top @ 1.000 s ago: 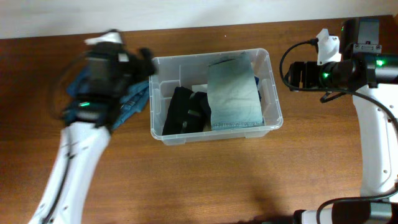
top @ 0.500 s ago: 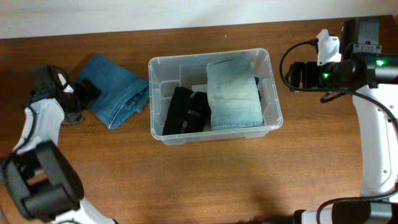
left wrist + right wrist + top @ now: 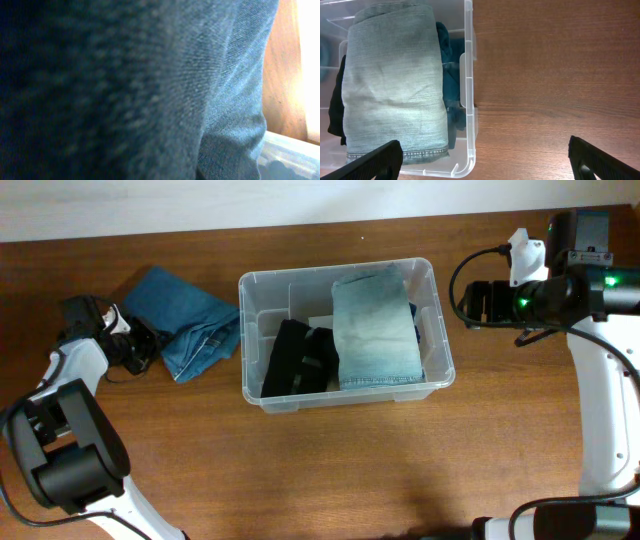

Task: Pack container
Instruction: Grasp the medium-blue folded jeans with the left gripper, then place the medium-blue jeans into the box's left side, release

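Clothes already sit in the container [image 3: 300, 400] at mid-desk [image 3: 330, 470], seen from overhead: pale folded denim [image 3: 375, 330] beside a black garment [image 3: 295, 360]. Blue jeans [image 3: 190, 320] lie just left of it, likely next to go in; the left tool [image 3: 135, 345] touches their left edge. Left wrist: blurred blue cloth fills the lens, so I cannot tell how far that tool is open. Right wrist: the right tool [image 3: 484, 145] gapes wide, empty, over the container's right rim, probably parked clear.

— Container [image 3: 300, 400]: clear, see-through?
— Yes. Pale, washed-out blue-grey on the folded denim [image 3: 375, 330]; plain black on the cloth [image 3: 290, 360].
— And the loose jeans [image 3: 185, 310]?
— Mid-blue, unpatterned, darker in the creases. Reddish-brown wood grain across the table [image 3: 330, 470].
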You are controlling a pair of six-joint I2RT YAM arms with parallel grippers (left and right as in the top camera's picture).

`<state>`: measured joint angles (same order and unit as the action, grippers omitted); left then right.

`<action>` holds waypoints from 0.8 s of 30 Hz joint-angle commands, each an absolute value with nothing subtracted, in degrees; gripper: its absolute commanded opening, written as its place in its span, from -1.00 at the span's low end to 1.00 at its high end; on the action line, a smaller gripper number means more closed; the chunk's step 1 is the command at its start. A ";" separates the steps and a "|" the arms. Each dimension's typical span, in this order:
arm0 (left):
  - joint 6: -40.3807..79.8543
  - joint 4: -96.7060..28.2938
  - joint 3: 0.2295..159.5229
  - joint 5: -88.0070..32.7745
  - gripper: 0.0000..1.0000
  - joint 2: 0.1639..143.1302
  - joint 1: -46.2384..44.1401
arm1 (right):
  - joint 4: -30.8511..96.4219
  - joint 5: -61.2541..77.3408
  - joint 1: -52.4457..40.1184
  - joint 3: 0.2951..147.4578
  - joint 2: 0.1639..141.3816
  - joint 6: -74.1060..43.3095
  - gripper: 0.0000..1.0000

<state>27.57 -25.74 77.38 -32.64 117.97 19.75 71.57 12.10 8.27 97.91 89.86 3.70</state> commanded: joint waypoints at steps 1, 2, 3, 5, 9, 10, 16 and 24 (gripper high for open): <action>27.05 -27.77 76.73 -38.17 -0.99 111.15 18.55 | 71.66 12.86 8.69 97.65 89.54 4.08 0.97; 26.85 -27.66 76.73 -38.17 -0.99 108.44 18.55 | 71.66 12.86 8.69 97.65 89.54 4.08 0.97; 26.87 -27.51 76.86 -38.17 -0.99 105.49 18.55 | 71.64 12.86 8.69 97.65 89.54 4.08 0.97; 26.87 -27.44 78.65 -38.17 -0.99 96.31 18.37 | 71.64 12.86 8.69 97.65 89.54 4.05 0.97; 26.87 -27.44 82.41 -36.97 -0.99 86.30 15.73 | 71.59 12.84 8.69 97.65 89.54 4.08 0.97; 26.87 -27.42 83.05 -36.64 -0.99 84.18 14.39 | 71.61 12.84 8.69 97.65 89.54 4.08 0.97; 25.93 -29.36 83.57 -34.59 -0.99 78.35 2.48 | 71.61 12.84 8.69 97.65 89.54 4.05 0.97; 18.11 -40.62 83.57 -23.88 -0.99 86.98 -16.08 | 71.61 12.86 8.69 97.65 89.54 4.05 0.97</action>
<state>23.20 -39.20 83.29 -30.79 82.59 -12.56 71.59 12.12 8.27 97.91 89.86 3.68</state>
